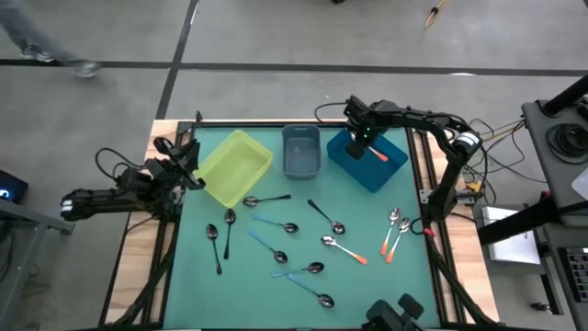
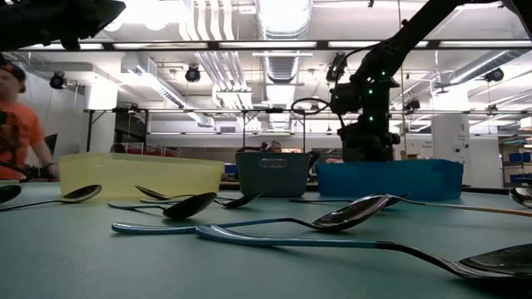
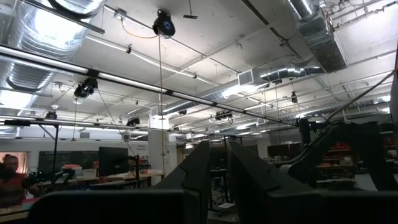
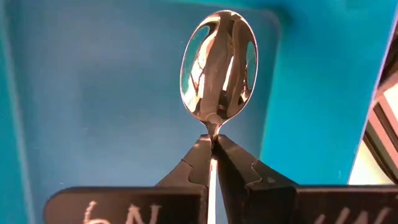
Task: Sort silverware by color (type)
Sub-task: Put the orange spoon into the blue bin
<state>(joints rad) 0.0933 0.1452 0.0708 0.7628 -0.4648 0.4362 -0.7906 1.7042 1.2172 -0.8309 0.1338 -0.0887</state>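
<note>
1. While my right arm reaches over the far right corner of the table, I see an orange-handled spoon [image 1: 378,154] pinched in the right gripper [image 4: 213,144]; its fingers are fully closed on the neck just below the shiny bowl, and the bowl sticks out beyond the fingertips.
2. That spoon hangs over the blue bin [image 1: 390,168], with blue floor and walls filling the right wrist view behind it. I cannot tell whether it touches the bin's floor.
3. Just beside the blue bin stands the grey-blue bin [image 1: 300,152], and beyond that the yellow bin [image 1: 235,165], turned at an angle near the table's left edge.
4. On the green table [image 1: 367,285], the other spoons lie loose, all well apart from the right gripper. Two orange-handled spoons [image 1: 395,232] lie side by side near the right edge, and a third orange-handled spoon [image 1: 344,249] sits closer to the middle.
5. Two black-handled spoons [image 1: 220,237] lie near the left side, another black spoon [image 1: 265,199] lies just in front of the yellow bin, and one more black-handled spoon [image 1: 327,218] lies diagonally in the middle.
6. Four light blue-handled spoons [image 1: 292,262] are scattered across the middle and near side.
7. My left gripper [image 1: 193,168] waits off the table's left edge beside the yellow bin, raised and pointing out into the room; its fingers [image 3: 199,171] are nearly together with only a thin gap and nothing between them.
8. A person in an orange shirt [image 2: 12,124] shows in the room behind the table in the low view.
</note>
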